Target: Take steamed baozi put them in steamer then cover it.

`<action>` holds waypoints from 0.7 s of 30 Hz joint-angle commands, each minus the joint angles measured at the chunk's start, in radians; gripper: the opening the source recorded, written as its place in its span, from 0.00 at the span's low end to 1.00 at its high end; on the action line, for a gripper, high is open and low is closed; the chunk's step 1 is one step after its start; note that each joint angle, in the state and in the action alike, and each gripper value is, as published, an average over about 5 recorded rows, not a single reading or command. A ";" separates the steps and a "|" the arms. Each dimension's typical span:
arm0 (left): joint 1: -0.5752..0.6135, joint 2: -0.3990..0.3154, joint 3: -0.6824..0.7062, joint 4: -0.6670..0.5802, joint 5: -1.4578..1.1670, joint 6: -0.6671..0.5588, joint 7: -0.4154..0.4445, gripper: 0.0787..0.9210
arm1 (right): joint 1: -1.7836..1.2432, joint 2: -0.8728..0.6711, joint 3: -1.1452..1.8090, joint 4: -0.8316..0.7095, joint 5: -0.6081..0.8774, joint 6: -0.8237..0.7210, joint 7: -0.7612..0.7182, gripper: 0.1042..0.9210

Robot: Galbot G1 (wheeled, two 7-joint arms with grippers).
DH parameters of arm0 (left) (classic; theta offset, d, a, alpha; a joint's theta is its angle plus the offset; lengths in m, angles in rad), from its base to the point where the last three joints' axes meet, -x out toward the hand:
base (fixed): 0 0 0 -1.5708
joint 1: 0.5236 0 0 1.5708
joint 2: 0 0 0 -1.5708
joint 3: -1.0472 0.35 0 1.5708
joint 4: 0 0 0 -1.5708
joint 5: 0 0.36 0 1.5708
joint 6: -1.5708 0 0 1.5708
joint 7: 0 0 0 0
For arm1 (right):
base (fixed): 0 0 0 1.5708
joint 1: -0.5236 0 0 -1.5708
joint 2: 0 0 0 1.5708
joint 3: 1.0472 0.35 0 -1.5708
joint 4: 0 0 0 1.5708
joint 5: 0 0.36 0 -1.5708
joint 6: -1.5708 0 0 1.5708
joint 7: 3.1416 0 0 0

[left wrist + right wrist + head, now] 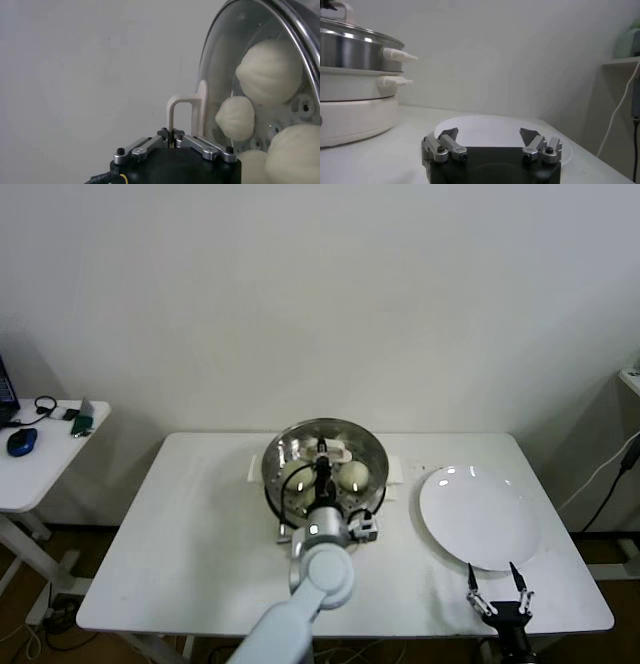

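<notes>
On the table (190,534): steamer (275,474) sits mid-back on the white top, plate (480,519) off to its right, not touching.
Steamer: shiny steel basket on the cream pot base (350,112), side handles (397,55) stick out sideways toward the plate.
Cover: glass lid (220,65) is sitting on the steamer, lying flat and level, rim matching the basket's rim all round.
Cover handle: cream loop (187,112) stands up at the lid's centre; from the head view its long axis looks to run left-right across the lid.
Baozi: cream-white buns (270,70) are inside the basket under the glass; four show in the left wrist view.
Left gripper (173,136): straight above the lid centre, fingers pinched tight on the handle loop.
Right gripper (501,589): parked low at the front right of the table, just in front of the plate's near edge, fingers spread wide with nothing between them.
Plate: bare white dish, nothing on it.
</notes>
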State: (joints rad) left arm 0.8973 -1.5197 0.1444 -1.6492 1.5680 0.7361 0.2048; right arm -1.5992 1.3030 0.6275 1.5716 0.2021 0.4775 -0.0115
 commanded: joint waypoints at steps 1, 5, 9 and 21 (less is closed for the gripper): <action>0.002 -0.004 -0.002 0.017 0.009 0.029 -0.006 0.06 | 0.001 0.001 0.000 0.001 -0.001 0.001 0.000 0.88; 0.000 -0.002 -0.001 0.018 0.007 0.032 -0.006 0.06 | 0.000 0.001 0.001 0.003 0.000 0.000 0.001 0.88; -0.006 0.011 0.012 -0.006 -0.008 0.048 0.002 0.07 | -0.001 -0.001 0.001 0.005 0.002 -0.005 0.003 0.88; -0.012 0.156 0.074 -0.224 -0.229 0.049 0.070 0.40 | 0.009 -0.025 -0.009 0.030 0.046 -0.059 0.005 0.88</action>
State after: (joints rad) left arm 0.8740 -1.4631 0.1877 -1.7185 1.4888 0.7375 0.2355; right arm -1.5972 1.2905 0.6203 1.5908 0.2202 0.4508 -0.0086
